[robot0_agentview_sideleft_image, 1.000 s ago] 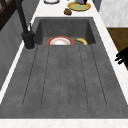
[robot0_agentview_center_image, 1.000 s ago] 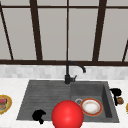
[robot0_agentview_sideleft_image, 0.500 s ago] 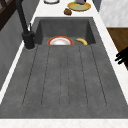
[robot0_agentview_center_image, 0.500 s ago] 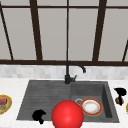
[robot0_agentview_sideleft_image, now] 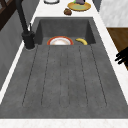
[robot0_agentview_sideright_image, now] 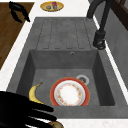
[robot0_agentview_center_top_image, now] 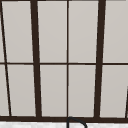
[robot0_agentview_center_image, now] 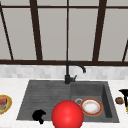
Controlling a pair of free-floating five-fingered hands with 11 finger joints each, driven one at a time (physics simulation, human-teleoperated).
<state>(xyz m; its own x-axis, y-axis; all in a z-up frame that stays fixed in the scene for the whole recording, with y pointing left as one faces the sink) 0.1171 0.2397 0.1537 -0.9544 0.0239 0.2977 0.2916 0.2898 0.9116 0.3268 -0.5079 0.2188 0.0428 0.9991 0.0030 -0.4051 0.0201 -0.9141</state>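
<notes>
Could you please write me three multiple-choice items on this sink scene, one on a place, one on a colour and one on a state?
1. Where does the banana lie?
A. in the basin beside the plate
B. on the draining board
C. on the left counter

2. What colour is the rim of the plate?
A. blue
B. red-orange
C. green

3. How does the plate lie?
A. flat on the basin floor
B. leaning on the tap
C. upside down on the counter

Answers: 1 A, the right side view shows it on the basin floor next to the plate. 2 B, a red-orange band rings the white middle. 3 A, its face is up, beside the drain.
</notes>
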